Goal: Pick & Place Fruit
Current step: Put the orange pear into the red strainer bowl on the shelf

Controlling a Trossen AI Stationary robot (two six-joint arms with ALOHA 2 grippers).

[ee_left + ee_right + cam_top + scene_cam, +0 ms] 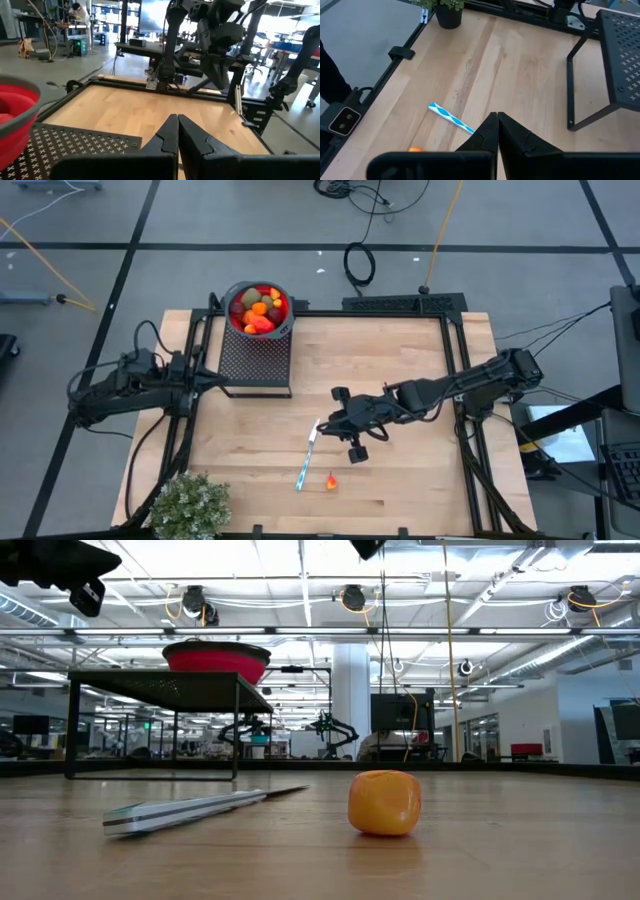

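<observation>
- My right arm reaches from the right edge over the middle of the tabletop (400, 380), and my right tool (322, 423) hangs above the wood with its fingers (492, 131) pressed together, holding nothing.
- My left arm lies folded at the left edge, with my left tool (213, 379) beside the black rack (256, 360), also pinched closed and empty.
- One orange fruit (331, 480) lies alone on the tabletop, near the front edge, in front of my right tool and apart from it.
- A blue-and-white stick (307, 456) lies to the left of that fruit and my right tool, just beside the fruit.
- The other fruit fills the red bowl (259, 308) on the rack's far end.
</observation>
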